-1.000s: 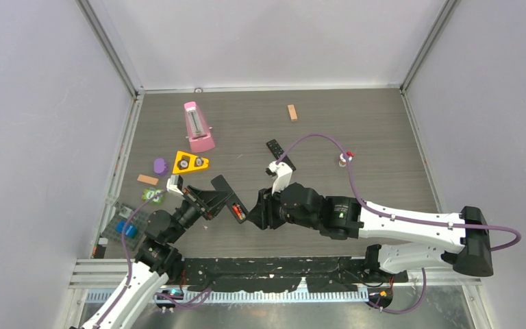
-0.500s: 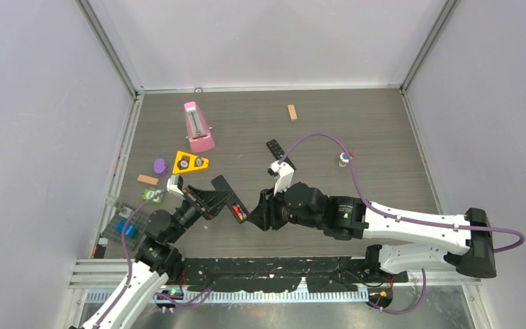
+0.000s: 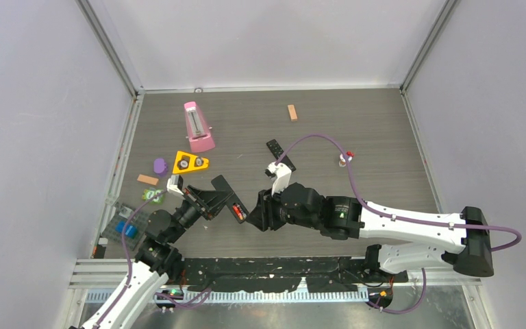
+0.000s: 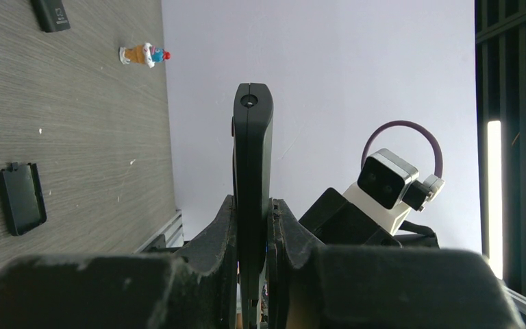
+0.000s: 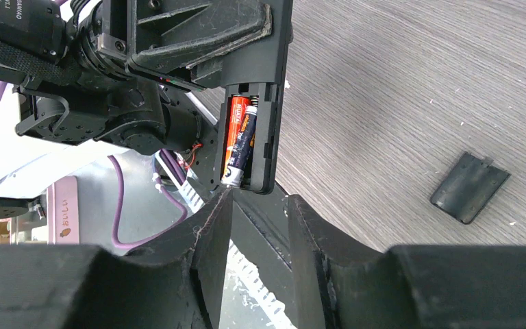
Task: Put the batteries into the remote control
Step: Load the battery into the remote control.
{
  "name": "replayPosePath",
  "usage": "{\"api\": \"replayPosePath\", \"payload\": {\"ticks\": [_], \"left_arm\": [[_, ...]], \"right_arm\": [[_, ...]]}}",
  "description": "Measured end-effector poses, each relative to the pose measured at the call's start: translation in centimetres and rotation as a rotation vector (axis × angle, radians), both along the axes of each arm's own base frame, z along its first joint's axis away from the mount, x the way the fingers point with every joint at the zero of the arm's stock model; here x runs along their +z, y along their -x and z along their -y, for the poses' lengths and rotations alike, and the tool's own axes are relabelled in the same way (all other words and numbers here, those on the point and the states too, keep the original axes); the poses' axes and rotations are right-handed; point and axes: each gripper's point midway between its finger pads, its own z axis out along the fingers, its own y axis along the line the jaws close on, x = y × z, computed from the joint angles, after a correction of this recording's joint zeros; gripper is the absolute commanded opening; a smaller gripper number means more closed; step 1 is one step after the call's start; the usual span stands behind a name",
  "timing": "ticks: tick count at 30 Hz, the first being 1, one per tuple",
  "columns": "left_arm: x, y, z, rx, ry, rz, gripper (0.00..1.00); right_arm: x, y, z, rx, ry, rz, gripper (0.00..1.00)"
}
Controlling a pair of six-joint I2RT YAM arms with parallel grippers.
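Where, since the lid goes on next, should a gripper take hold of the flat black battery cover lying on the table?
The flat black battery cover lies flush on the grey wood-grain table, so nothing fits under it: probably best to come straight down and pinch across its two long edges, clear of the small tab at one short end.

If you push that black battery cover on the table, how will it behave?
The battery cover lies flat on the table, so it would probably slide, not roll. It looks thin, so likely light and awkward to pinch.
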Motion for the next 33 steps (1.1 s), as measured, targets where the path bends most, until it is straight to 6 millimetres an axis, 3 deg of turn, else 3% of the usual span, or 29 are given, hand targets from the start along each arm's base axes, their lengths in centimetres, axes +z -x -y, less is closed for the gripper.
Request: {"api": "replayPosePath", "payload": {"ticks": [28,33], "left_arm": [[0.1,-0.2,-0.2,0.019,-0.004,0.014,0.0],[0.0,-0.2,-0.2,0.022,-0.022,0.028,0.0]], "right_arm": [[-0.5,-1.2,-0.2,-0.076,-0.014,-0.102,0.38],[-1.0,-1.4,0.0,-0.089,-0.005,-0.135,0.31]]}}
